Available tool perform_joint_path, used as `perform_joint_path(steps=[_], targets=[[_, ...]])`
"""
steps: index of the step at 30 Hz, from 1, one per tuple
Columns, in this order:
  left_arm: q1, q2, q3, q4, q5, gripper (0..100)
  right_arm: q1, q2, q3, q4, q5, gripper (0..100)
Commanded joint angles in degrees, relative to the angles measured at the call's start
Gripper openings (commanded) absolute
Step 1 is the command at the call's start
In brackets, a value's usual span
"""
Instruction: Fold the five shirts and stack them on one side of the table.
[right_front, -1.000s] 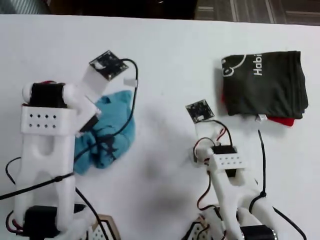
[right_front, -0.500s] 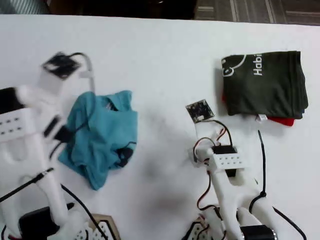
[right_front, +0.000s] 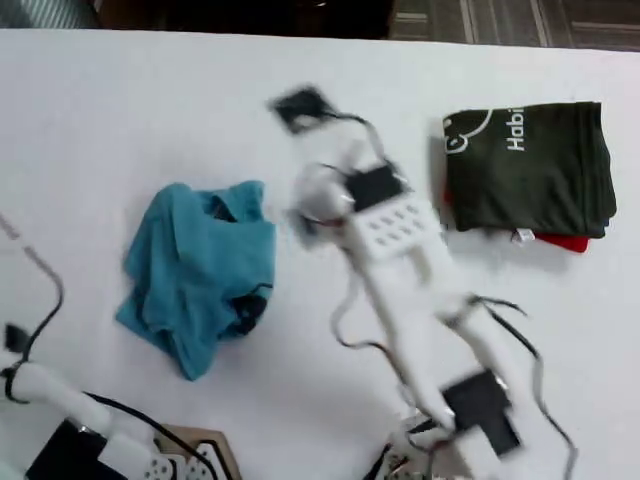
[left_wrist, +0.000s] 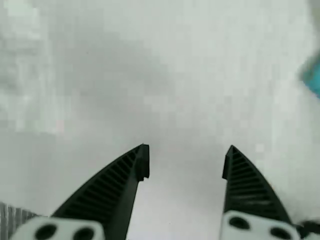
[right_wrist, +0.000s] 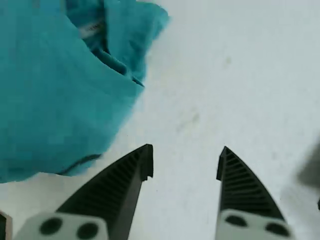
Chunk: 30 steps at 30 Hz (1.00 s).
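Lying crumpled on the white table (right_front: 150, 90), the teal cotton shirt (right_front: 200, 270) is an unfolded heap (its collar label (right_wrist: 92, 29) shows in the right wrist view). Well apart from it, to its right in the high view and beyond the right arm (right_front: 395, 240), a folded dark green shirt with white print (right_front: 530, 165) sits on a folded red shirt (right_front: 565, 242) whose edge peeks out beneath. The right gripper (right_wrist: 185, 162) hangs just beside the teal shirt over bare table, jaws spread wide and holding nothing. The left gripper (left_wrist: 185, 160) is also over bare table near the teal shirt, a sliver of which shows past its fingers; its jaws are likewise wide apart and empty.
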Motion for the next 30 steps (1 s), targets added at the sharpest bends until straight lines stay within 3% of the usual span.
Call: perform_joint_path(steps=[1,7,14,19,22,25,30], targets=[[-4.4,-1.4,0.8,-3.5,0.6,25,-7.3,13.3,-21.5,4.4,-0.6,21.4],[-4.7,-1.5,0.7,-3.4,0.7,25,-16.5,33.4,-45.8,10.9,-1.5,21.5],[-4.7,-1.8,0.6,-3.4,0.8,25,-17.0,49.8,-65.8,11.3,-4.9,21.5],[-4.7,-1.8,0.6,-3.4,0.8,25,-16.9,57.8,-70.0,11.2,-4.5,21.4],[-4.7,-1.8,0.6,-3.4,0.8,25,-16.1,62.0,-70.8,12.3,-4.4,19.0],[-4.6,-1.8,0.6,-3.4,0.8,25,-13.1,62.4,-74.0,13.1,-4.4,0.5],[-4.3,-1.7,0.6,-3.5,0.7,25,-3.1,61.7,-88.3,13.8,-4.4,2.2]])
